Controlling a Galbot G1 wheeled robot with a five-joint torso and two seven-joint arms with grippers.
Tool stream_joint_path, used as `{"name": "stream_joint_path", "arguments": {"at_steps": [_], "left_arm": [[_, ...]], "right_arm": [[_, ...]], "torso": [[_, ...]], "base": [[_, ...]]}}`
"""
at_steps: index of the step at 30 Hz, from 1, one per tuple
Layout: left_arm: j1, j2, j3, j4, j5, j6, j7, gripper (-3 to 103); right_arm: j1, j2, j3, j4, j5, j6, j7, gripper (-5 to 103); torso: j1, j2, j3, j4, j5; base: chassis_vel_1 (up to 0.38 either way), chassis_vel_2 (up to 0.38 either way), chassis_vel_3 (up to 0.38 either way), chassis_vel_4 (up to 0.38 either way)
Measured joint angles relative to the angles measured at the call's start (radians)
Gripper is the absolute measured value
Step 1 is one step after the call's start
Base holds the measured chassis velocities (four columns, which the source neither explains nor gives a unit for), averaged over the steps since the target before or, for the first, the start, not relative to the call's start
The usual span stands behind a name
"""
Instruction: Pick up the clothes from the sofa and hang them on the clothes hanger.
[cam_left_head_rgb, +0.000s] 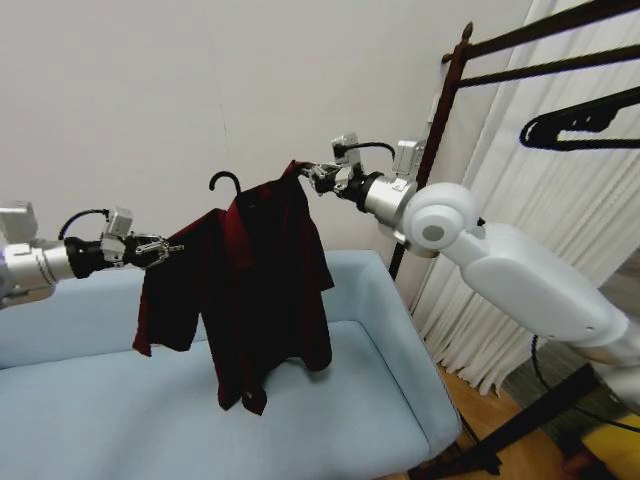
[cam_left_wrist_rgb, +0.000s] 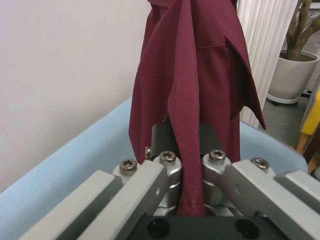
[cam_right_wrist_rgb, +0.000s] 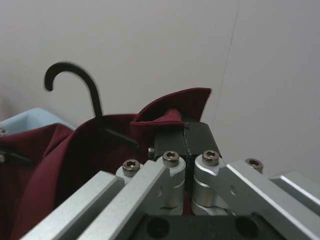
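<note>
Shirt (cam_left_head_rgb: 265, 280) edges in jaws, above sofa (cam_left_head_rgb: 100, 410)

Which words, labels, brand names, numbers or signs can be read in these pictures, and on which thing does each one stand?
No text can be read in any view.
The dark red shirt shows no print or label.
The black hanger inside it, the light blue sofa and the wall are plain.
The left gripper and the right gripper, both shut on the shirt, show only bare metal and screws.
</note>
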Motion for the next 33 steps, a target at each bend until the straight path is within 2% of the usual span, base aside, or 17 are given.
{"name": "stream_joint_path", "arguments": {"at_steps": [8,12,15,20,23,27,33], "left_arm": [[-0.003,-0.012,-0.001,-0.017,-0.003,0.0,-0.005,2],[-0.002,-0.022,-0.002,-0.018,-0.003,0.001,-0.004,2],[-0.001,-0.027,-0.002,-0.019,-0.003,0.002,-0.004,2],[0.0,-0.034,-0.001,-0.02,-0.003,0.003,-0.005,2],[-0.001,-0.037,0.001,-0.021,-0.004,0.003,-0.01,2],[-0.003,-0.035,0.001,-0.02,-0.006,0.003,-0.011,2],[-0.003,-0.035,0.001,-0.023,-0.013,0.004,-0.011,2]], "right_arm": [[0.016,0.069,-0.029,0.012,0.027,-0.003,0.05,0],[0.074,0.114,-0.017,-0.018,0.068,-0.011,0.072,0],[0.097,0.122,-0.013,-0.021,0.087,-0.014,0.077,0],[0.105,0.112,-0.012,-0.002,0.1,-0.024,0.073,0],[0.054,0.075,-0.028,0.04,0.09,-0.027,0.058,0],[0.011,0.062,-0.04,0.07,0.076,-0.026,0.056,0],[-0.045,0.079,-0.068,0.095,0.041,-0.015,0.066,0]], "torso": [[0.0,0.0,0.0,0.0002,-0.0001],[0.0,0.0,0.0,0.0003,-0.0003],[0.0,0.0,0.0,0.0002,-0.0003],[0.0,0.0,0.0,0.0001,-0.0003],[0.0,0.0,0.0,-0.0001,0.0],[0.0,0.0,0.0,-0.0002,0.0001],[0.0,0.0,0.0,0.0001,0.0]], "base": [[0.0,0.0,0.0,0.0],[0.0,0.0,0.0,0.0],[0.0,0.0,0.0,0.0],[0.0,0.0,0.0,0.0],[0.0,0.0,0.0,0.0],[0.0,0.0,0.0,0.0],[0.0,0.0,0.0,0.0]]}}
